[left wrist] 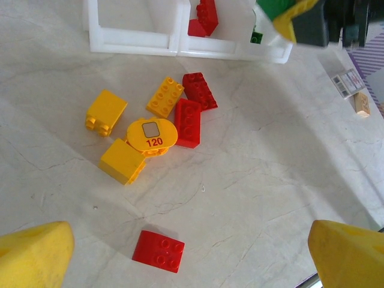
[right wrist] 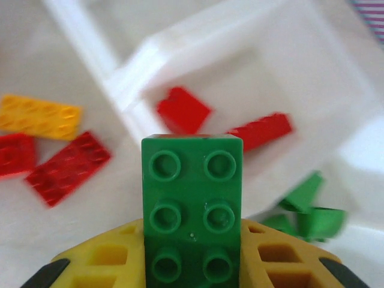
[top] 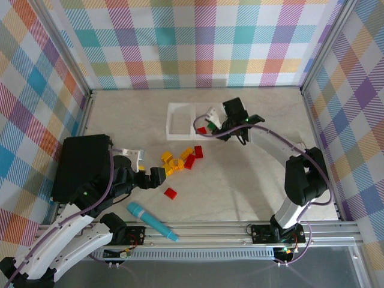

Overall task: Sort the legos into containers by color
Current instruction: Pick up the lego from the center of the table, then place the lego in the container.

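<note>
My right gripper (top: 217,122) is shut on a green brick (right wrist: 192,198), its yellow fingers (right wrist: 90,264) on both sides, and hangs over the white tray (top: 170,123). The tray's middle compartment holds two red bricks (right wrist: 183,110). Green bricks (right wrist: 306,207) lie in the compartment to the right. The left compartment (left wrist: 132,18) is bare. Loose yellow and red bricks (top: 180,159) are clustered on the table in front of the tray. A single red brick (left wrist: 158,251) lies apart, between the fingers of my open left gripper (left wrist: 192,264) but below them.
A big black box (top: 81,165) sits at the left beside my left arm. A teal marker (top: 151,221) lies near the front rail. One yellow piece (left wrist: 152,135) in the cluster is oval and marked 120. Small tags (left wrist: 351,90) lie right of the tray.
</note>
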You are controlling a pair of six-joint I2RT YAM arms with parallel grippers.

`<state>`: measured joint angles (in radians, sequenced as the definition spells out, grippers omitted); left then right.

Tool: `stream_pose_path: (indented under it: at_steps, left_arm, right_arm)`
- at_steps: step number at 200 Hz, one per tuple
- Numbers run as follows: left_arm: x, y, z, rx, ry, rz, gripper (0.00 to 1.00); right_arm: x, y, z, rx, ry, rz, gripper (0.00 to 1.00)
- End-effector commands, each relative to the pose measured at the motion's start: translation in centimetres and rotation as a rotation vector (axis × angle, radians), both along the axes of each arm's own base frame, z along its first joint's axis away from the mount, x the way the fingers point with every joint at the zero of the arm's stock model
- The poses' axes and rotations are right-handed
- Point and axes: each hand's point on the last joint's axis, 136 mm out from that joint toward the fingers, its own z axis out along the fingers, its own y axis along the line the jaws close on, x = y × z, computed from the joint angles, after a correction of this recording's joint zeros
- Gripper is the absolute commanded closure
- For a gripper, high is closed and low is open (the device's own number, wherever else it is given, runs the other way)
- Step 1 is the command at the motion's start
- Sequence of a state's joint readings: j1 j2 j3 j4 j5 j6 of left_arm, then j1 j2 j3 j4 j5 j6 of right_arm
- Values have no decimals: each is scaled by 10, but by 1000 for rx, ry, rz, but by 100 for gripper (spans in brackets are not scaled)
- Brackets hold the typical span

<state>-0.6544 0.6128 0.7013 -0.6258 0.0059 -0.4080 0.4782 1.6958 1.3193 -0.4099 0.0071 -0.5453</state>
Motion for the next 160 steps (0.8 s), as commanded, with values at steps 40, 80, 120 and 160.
stream_pose_path:
  at_steps: [40,80,120,160]
  left_arm:
    - [-4,-5,-7,-6,29,-18,0]
    - [-5,-9,-6,-19,31,-35,0]
    - [-5,-9,-7,-18,33,-36,0]
    - [-5,-10,-6,-22,35,-42,0]
  right_arm:
    - [61,-49,-6,73,73,-380,87]
    - [74,-73,-24,93,153,-509,86]
    - [81,-78,-34,136,207,-544,83]
    - [84,-78,-39,126,226,-560,75]
